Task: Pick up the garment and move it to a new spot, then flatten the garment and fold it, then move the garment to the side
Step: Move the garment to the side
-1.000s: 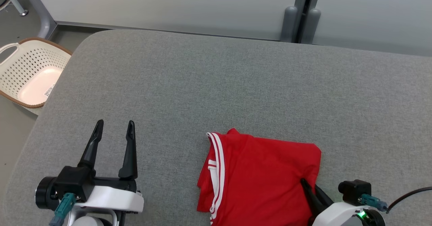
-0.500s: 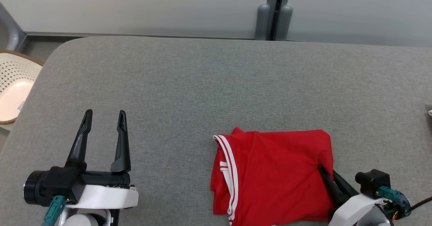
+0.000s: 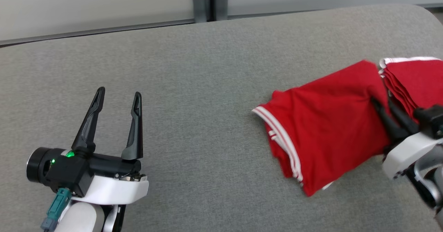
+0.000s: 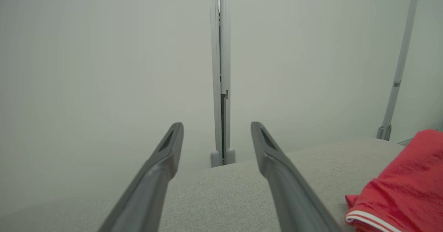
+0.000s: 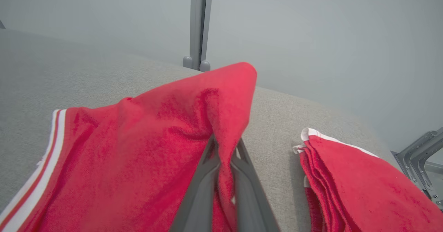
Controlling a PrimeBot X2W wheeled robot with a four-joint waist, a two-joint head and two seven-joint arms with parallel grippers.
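**Right grip set, folded garment heading for the side**

- You now have the right gripper [image 3: 382, 108] clenched on one edge of the folded red garment [image 3: 322, 135]. A second ago its fingers stood only part closed at that same edge.
- In the right wrist view the cloth tents up over the fingers. The white-striped hem looks to trail on the table.
- The head camera has swung right, so discount most of the shift in that view. Even so, the garment sat a little left of the partition post [image 3: 209, 0] before and now sits well right of it. I read that as a real carry, not just the pan.
- Left gripper [image 3: 118, 93]: no change. Its fingers are spread with nothing between them, and it hovers left of the post, well apart from the garment.
- New with the pan: a stack of folded red garments [image 3: 415, 79], further right of the post than your garment. A strip of bare table shows between the two in the right wrist view.

What it means: the folding looks finished, and this is the last step, the move aside. The stack is probably your drop spot. A one-edge pinch may let the layers slide open, so go gently.

Surface and room:
- The table [image 3: 193, 69] has a grey woven covering, with a rounded far corner right of the post.
- Pale blank panels meet at the post.
- A thin metal upright [image 4: 401, 69] and a grey bracket [image 5: 418, 155] stand further right of it.
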